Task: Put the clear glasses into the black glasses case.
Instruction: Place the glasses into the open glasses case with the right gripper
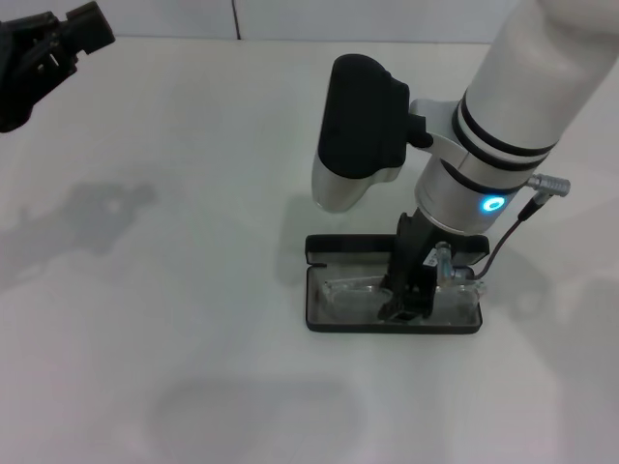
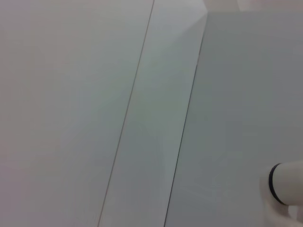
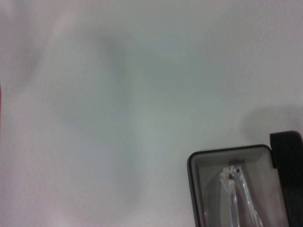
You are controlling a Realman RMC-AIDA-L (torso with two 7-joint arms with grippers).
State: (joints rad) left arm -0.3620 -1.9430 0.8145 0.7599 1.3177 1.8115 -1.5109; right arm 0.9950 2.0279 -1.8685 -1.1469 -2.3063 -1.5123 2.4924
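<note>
The black glasses case [image 1: 319, 309] lies open on the white table, its lid [image 1: 343, 246] folded back toward the far side. The clear glasses [image 1: 353, 290] rest inside on the grey lining, with one end [image 1: 444, 259] sticking up on the right. My right gripper [image 1: 404, 307] reaches straight down into the middle of the case and is part open at the clear glasses, near their centre. In the right wrist view one corner of the case [image 3: 196, 163] and part of the glasses [image 3: 239, 187] show. My left gripper [image 1: 58, 43] is parked at the far left, high above the table.
The right arm's white forearm [image 1: 522, 87] and its black camera housing [image 1: 360, 111] hang over the far side of the case. The white table [image 1: 174, 319] has a panel seam [image 2: 137, 113] in the left wrist view.
</note>
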